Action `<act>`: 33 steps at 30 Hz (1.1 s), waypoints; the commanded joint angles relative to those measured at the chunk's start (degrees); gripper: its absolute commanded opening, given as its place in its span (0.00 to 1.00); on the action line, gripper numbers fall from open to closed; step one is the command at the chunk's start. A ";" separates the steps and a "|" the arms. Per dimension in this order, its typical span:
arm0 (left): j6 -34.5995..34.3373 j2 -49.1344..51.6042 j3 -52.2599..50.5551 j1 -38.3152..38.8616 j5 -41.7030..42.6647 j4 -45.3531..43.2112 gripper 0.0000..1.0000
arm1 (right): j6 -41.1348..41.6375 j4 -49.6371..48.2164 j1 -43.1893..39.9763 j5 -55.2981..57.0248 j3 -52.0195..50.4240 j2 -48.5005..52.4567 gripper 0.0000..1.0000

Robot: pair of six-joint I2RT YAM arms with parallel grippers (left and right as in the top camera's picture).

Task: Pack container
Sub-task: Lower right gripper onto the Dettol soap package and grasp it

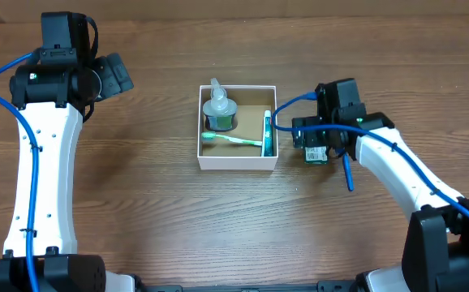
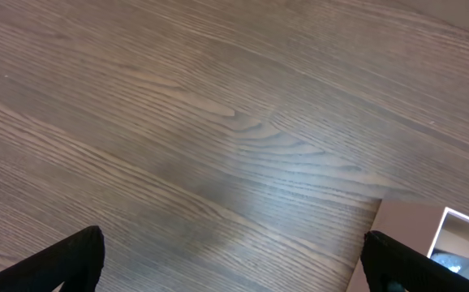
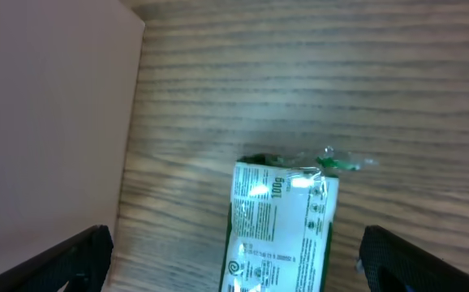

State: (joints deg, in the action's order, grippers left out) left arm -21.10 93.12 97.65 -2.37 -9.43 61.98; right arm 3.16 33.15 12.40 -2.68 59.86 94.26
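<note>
The container (image 1: 238, 161) is a square white box with a brown inside, at the table's middle. It holds a clear bottle with a grey cap (image 1: 218, 108), a green toothbrush (image 1: 233, 139) and a teal tube (image 1: 267, 132) along its right wall. A small green and white packet (image 3: 279, 227) lies on the table just right of the box, whose white wall (image 3: 52, 122) fills the left of the right wrist view. My right gripper (image 3: 234, 259) is open, its fingers still above the packet without closing on it. My left gripper (image 2: 234, 264) is open and empty over bare table left of the box.
The left arm (image 1: 48, 154) stretches along the table's left side, the right arm (image 1: 397, 162) along the right. A corner of the box (image 2: 429, 235) shows at the lower right of the left wrist view.
</note>
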 commanded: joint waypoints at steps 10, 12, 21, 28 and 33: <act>-1.20 -0.24 0.66 -0.24 0.02 -0.04 1.00 | 0.79 -9.18 -0.59 2.54 -9.05 0.39 1.00; -1.20 -0.24 0.66 -0.24 0.02 -0.04 1.00 | 1.77 -10.10 -0.59 4.17 -9.73 0.42 1.00; -1.20 -0.24 0.66 -0.24 0.02 -0.04 1.00 | 2.84 -13.70 -0.57 3.30 -10.10 5.42 1.00; -1.20 -0.24 0.68 -0.24 0.02 -0.04 1.00 | 2.89 -14.60 -0.57 3.02 -10.08 6.60 0.81; -1.20 -0.24 0.66 -0.24 0.02 -0.07 1.00 | 2.84 -10.56 -0.57 3.06 -7.91 6.58 0.53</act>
State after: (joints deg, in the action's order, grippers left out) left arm -21.10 93.12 97.65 -2.37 -9.41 62.00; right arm 5.80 20.18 11.99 0.93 50.54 99.81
